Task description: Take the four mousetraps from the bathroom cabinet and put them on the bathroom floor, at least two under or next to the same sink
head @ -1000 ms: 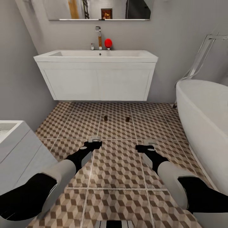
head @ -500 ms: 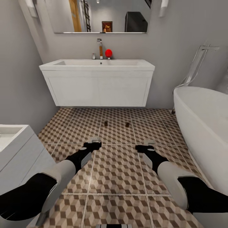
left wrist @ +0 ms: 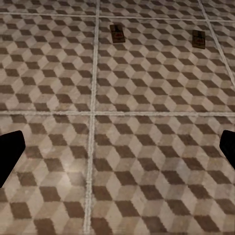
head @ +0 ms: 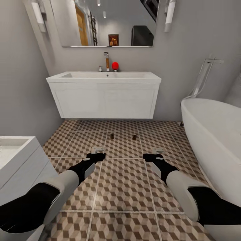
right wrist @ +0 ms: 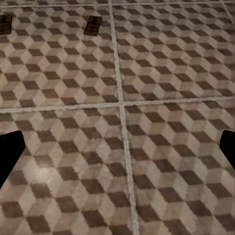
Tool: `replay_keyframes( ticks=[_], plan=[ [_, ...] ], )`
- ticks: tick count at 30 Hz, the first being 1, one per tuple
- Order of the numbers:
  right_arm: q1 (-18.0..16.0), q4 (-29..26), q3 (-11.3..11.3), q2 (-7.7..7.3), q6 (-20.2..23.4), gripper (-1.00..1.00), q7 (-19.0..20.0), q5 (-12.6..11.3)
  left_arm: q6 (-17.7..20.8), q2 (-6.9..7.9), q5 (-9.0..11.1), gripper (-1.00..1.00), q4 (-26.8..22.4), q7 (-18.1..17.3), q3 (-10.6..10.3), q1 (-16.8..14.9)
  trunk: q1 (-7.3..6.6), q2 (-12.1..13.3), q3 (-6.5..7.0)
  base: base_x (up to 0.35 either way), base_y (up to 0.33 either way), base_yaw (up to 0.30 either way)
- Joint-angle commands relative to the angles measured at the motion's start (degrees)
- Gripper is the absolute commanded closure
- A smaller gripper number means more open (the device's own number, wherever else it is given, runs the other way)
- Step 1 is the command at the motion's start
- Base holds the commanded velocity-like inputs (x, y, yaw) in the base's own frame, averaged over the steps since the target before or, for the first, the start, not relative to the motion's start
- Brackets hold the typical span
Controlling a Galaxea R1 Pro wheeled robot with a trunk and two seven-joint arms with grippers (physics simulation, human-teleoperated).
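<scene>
Two mousetraps (head: pixel 112 136) (head: pixel 134 137) lie on the bathroom floor (head: pixel 124 180), just in front of the wall-hung white sink (head: pixel 103 77). The left wrist view shows them as small brown rectangles (left wrist: pixel 117 34) (left wrist: pixel 198 38), and so does the right wrist view (right wrist: pixel 93 25) (right wrist: pixel 4 23). My left gripper (head: pixel 98 152) and right gripper (head: pixel 154 154) hover over the tiles a little short of them. Both are open and hold nothing (left wrist: pixel 117 152) (right wrist: pixel 117 152). The cabinet is in view.
A white bathtub (head: pixel 214 134) with a floor-standing tap (head: pixel 202 77) fills the right side. A second white vanity (head: pixel 16 160) stands at the lower left. A mirror (head: pixel 107 23), a faucet (head: pixel 106 60) and a red ball (head: pixel 115 65) are above the far sink.
The whole picture has slid downward, so the camera has moved; more of the mirror shows. Both arms keep their pose and the two mousetraps stay put on the floor.
</scene>
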Motion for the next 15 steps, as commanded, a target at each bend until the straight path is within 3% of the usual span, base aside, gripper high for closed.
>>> replay_keyframes(
  ticks=[1,15],
  plan=[
    [-0.01,-0.08,0.12,0.01,0.23,-1.0,-0.21,-0.28,-0.2,-0.01,0.48,-1.0,0.06,0.22,-0.5,-0.04,-0.03,0.0,0.18,0.0,0.0,0.0],
    [-0.01,3.33,0.12,0.05,0.44,-1.0,-0.49,-0.16,-1.3,0.5,4.36,-1.0,3.3,0.07,-0.52,-0.04,-0.39,0.19,3.28,0.0,0.0,0.0]
  ],
)
